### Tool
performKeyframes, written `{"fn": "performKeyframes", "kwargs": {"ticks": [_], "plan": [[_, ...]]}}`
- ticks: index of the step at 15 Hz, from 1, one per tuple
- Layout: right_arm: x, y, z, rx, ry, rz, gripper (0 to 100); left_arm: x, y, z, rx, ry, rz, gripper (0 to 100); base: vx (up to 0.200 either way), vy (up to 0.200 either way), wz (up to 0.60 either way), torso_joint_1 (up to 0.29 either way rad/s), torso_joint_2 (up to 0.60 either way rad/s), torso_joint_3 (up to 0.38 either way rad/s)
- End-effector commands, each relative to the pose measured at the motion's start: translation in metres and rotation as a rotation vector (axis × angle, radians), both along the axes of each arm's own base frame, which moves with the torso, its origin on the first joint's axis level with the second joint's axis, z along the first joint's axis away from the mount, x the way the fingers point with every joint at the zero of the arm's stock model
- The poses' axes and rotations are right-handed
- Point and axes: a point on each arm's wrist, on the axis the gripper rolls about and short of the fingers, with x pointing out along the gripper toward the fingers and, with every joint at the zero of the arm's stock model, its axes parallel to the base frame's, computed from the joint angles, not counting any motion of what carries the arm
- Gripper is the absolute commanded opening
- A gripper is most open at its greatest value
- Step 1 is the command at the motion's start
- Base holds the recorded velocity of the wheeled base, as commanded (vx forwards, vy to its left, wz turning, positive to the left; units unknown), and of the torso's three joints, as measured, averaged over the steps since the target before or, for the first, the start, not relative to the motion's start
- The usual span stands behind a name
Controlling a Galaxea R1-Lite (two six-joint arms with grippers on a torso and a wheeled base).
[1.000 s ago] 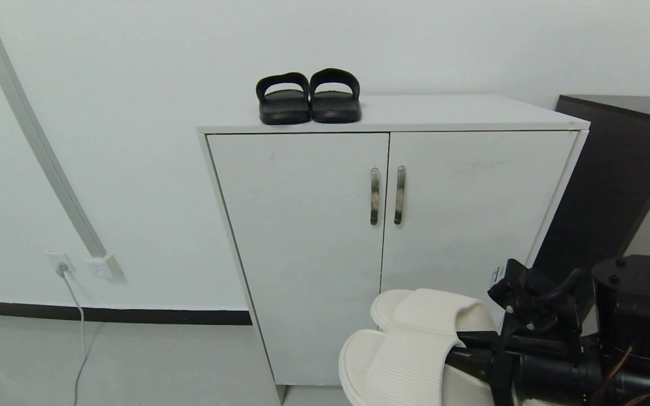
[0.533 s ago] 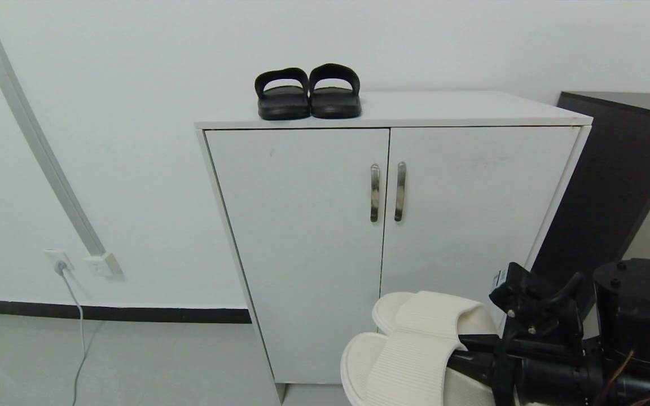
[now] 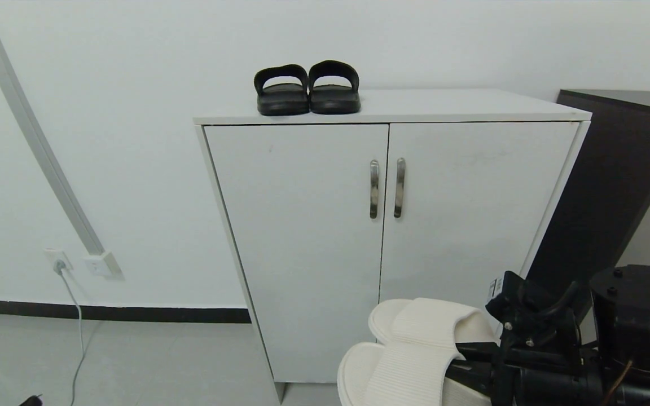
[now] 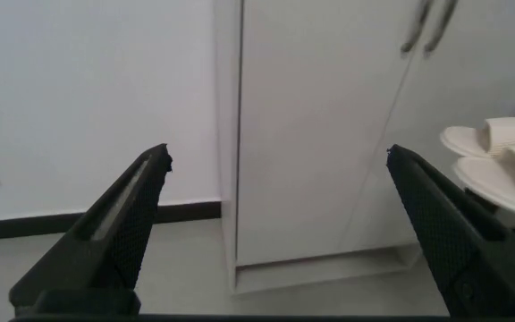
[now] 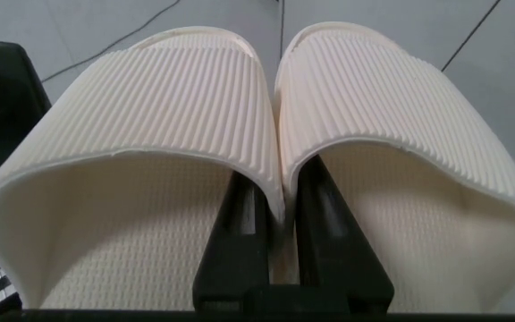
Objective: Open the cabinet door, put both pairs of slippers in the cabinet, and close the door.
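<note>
Two white slippers (image 5: 195,116) hang on my right pincer (image 5: 282,192). It is closed tight on the inner edges of both straps, pressed together. Their long axis runs from my right wrist across toward my left, toes pointing left. They are low, just before the right door of the cabinet (image 3: 302,254).

My left pincer (image 4: 277,156) is spread wide and holds nothing. It is low, facing the lower left part of the cabinet front. Both doors are shut. The left handle (image 3: 374,189) and the right handle (image 3: 399,187) stand upright side by side at the middle seam, above my left pincer and to its right. I judge the free left arm must go to them, with the fingers on the two sides of the upright bar.

Farthest, the black slippers (image 3: 307,90) sit on the left part of the cabinet top (image 3: 460,104), side by side, heels toward me, toes to the wall, long axis front to back
</note>
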Motion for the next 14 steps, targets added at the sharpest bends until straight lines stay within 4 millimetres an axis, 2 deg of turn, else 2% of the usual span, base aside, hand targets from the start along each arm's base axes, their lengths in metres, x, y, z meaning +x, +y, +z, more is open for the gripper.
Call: {"fn": "performKeyframes", "kwargs": {"ticks": [1,4,8,11,14], "plan": [[0.000,0.000,0.000,0.001,0.000,0.001,0,0.017,0.000,0.004,-0.004,0.077,-0.022,100,0.000,0.000,0.00,0.000,0.00,0.000],[-0.002,0.001,-0.001,-0.002,0.003,0.007,0,0.028,-0.003,0.023,-0.018,0.081,-0.125,100,0.000,0.000,0.00,0.000,0.00,0.000],[-0.002,0.000,-0.003,-0.007,0.008,0.009,0,0.061,-0.007,0.046,-0.032,0.124,-0.264,100,0.000,0.000,0.00,0.000,0.00,0.000],[-0.003,0.000,-0.001,0.003,-0.002,0.012,0,0.083,-0.018,0.052,-0.026,0.082,-0.387,100,0.000,0.000,0.00,0.000,0.00,0.000],[-0.004,0.001,-0.004,0.006,-0.005,0.017,0,0.104,-0.027,0.060,-0.023,0.070,-0.436,100,0.000,0.000,0.00,0.000,0.00,0.000]]}}
